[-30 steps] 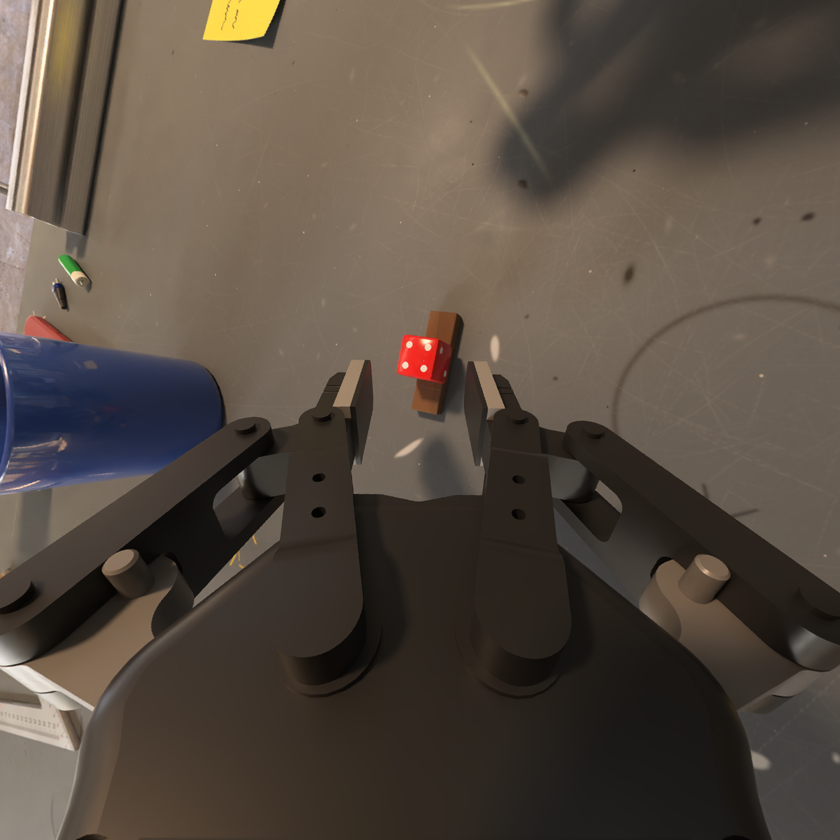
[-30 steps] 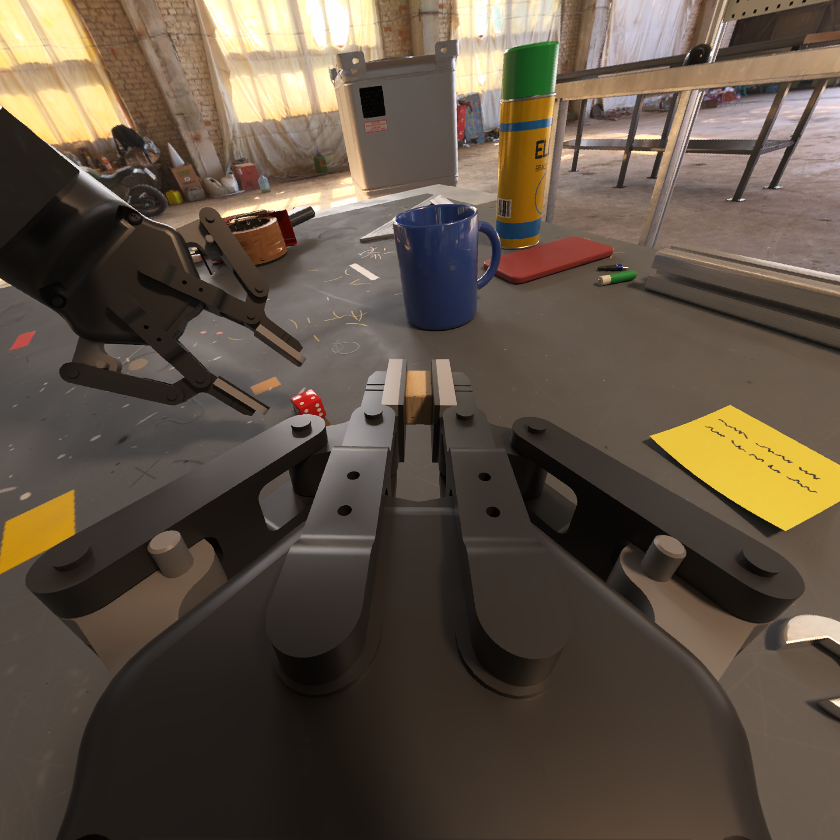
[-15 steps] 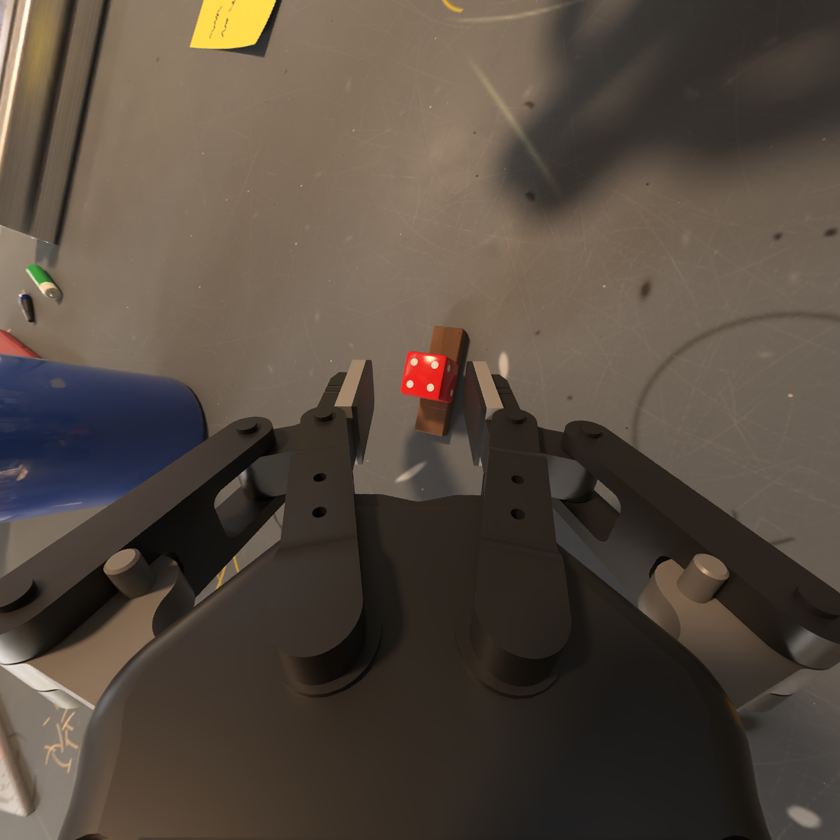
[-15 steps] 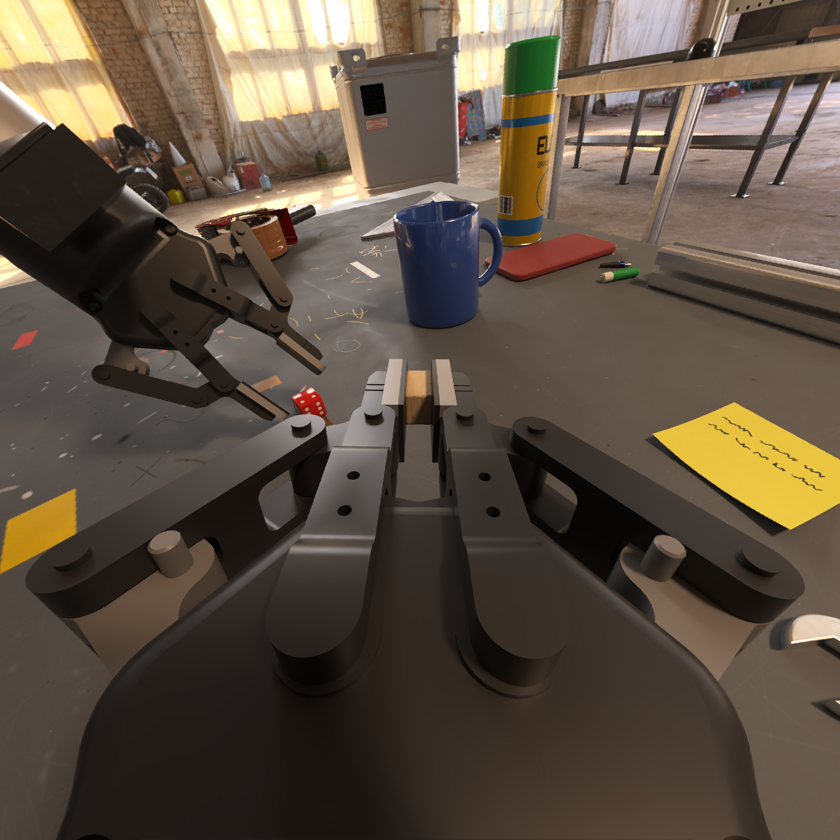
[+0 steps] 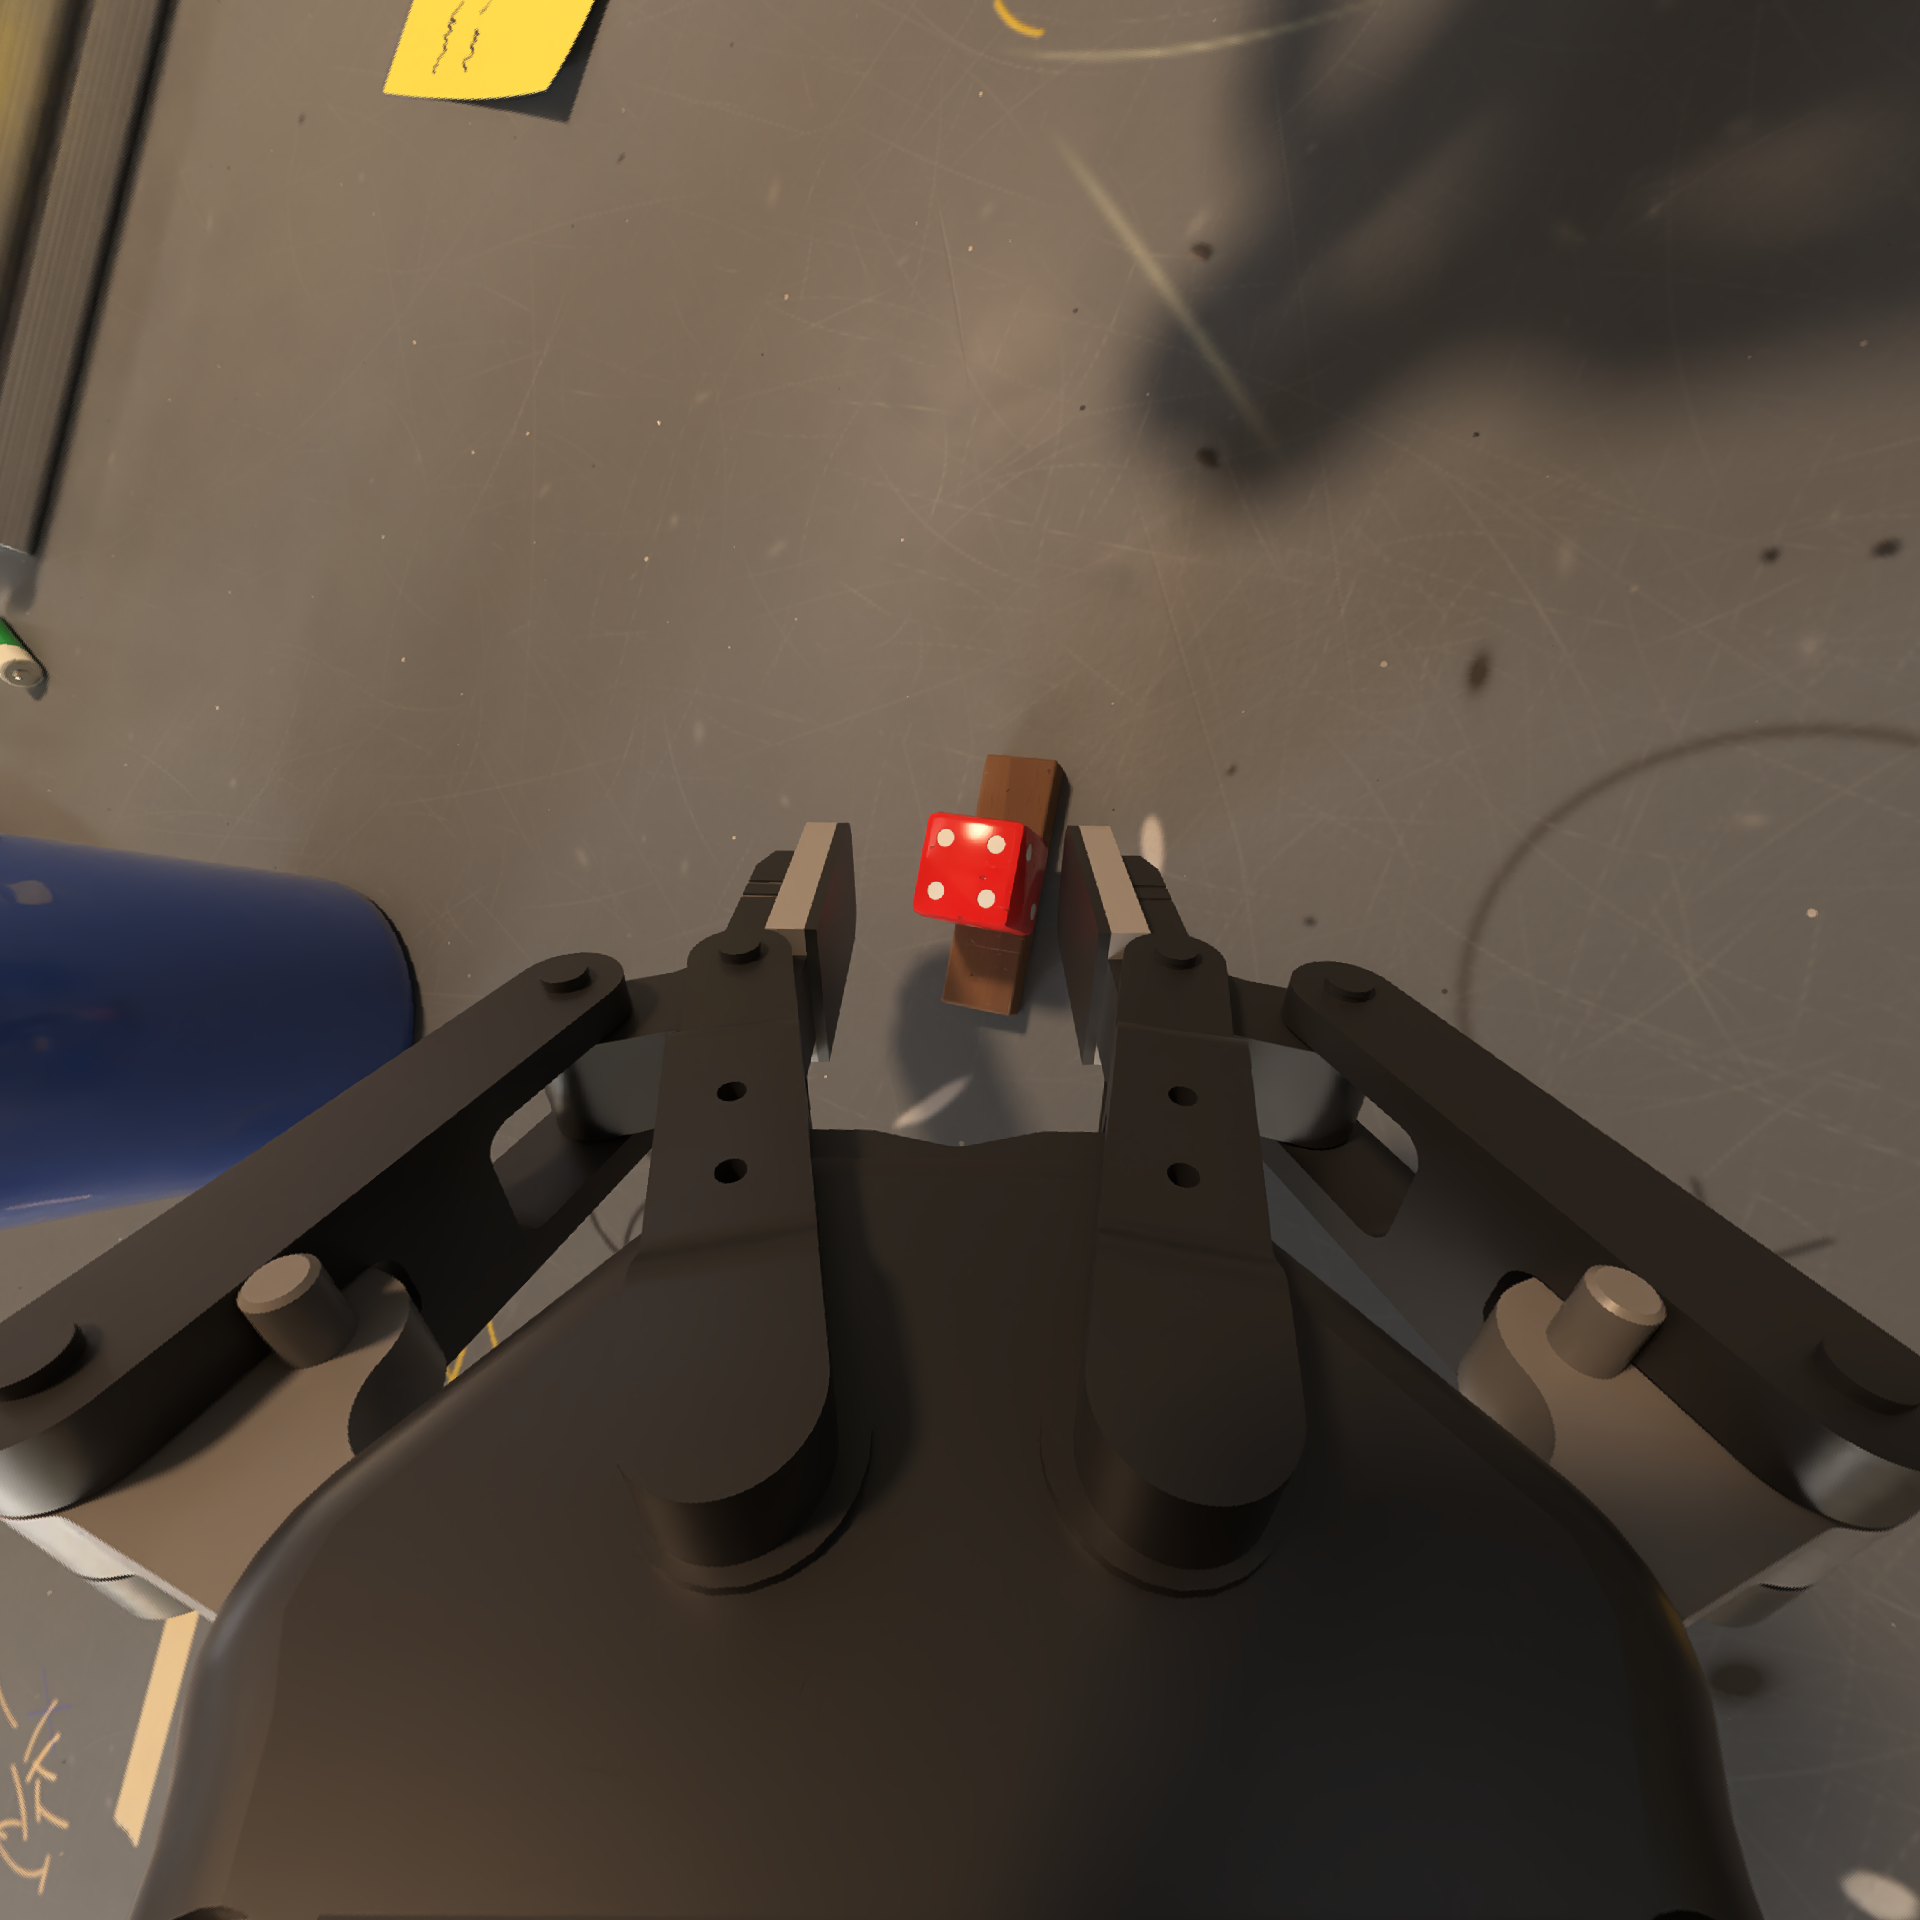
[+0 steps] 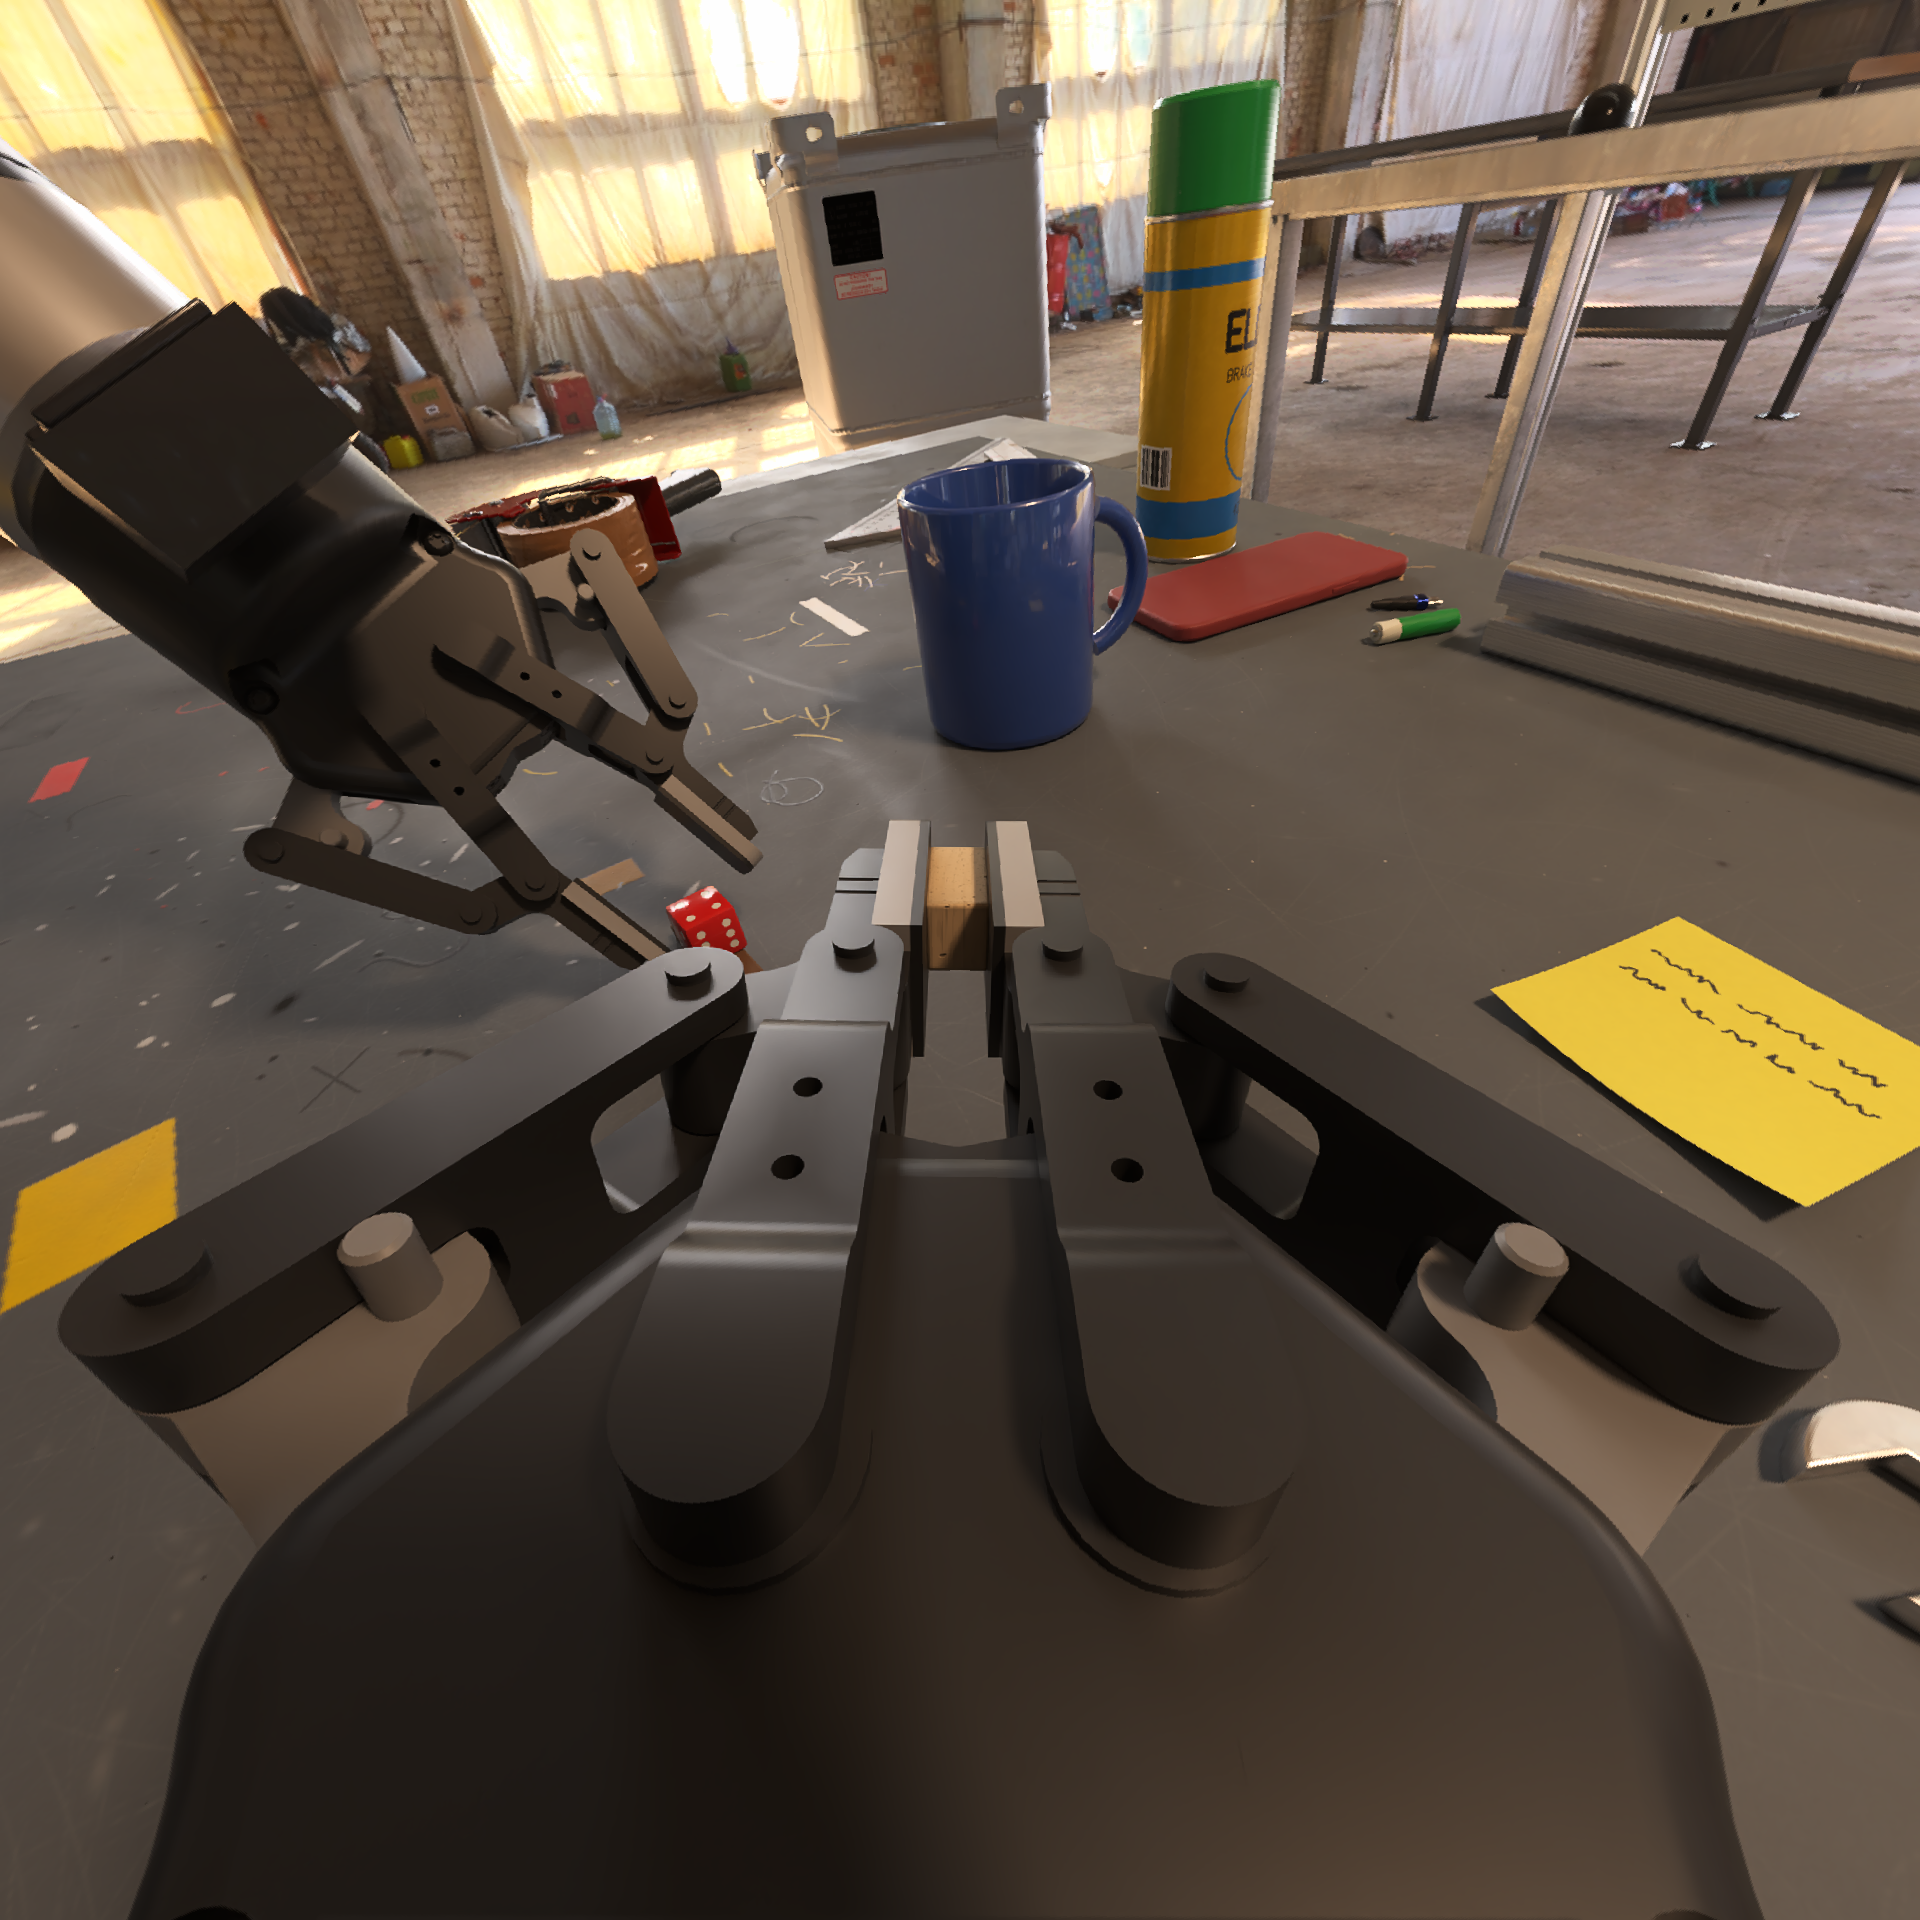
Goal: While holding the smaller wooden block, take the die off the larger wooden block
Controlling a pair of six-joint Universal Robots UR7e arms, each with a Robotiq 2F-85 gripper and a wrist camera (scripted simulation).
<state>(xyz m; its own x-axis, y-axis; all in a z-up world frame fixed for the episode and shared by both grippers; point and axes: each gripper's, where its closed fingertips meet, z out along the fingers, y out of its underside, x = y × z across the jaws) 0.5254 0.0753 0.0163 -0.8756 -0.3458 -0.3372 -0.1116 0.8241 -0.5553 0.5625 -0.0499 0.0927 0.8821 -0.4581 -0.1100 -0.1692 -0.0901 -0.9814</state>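
Observation:
A red die (image 5: 977, 871) with white pips sits on a flat dark-brown wooden block (image 5: 1006, 883) lying on the grey table. My left gripper (image 5: 961, 883) is open and hangs just above them, one finger on each side of the die, not touching it. In the right wrist view the die (image 6: 709, 920) shows next to the left gripper (image 6: 691, 894); the brown block is mostly hidden there. My right gripper (image 6: 958, 878) is shut on a small light-tan wooden block (image 6: 956, 906), held above the table.
A blue mug (image 6: 1006, 603) stands beyond the grippers, and shows at the left wrist view's left edge (image 5: 187, 1018). A spray can (image 6: 1205, 332), red flat case (image 6: 1262, 582), markers (image 6: 1415, 625), metal rail (image 6: 1704, 655), yellow note (image 6: 1725, 1055) and tape roll (image 6: 571, 525) lie around.
My left gripper has moved forward and down toward the die, which now lies between its open fingers. The right gripper stays still, holding the tan block.

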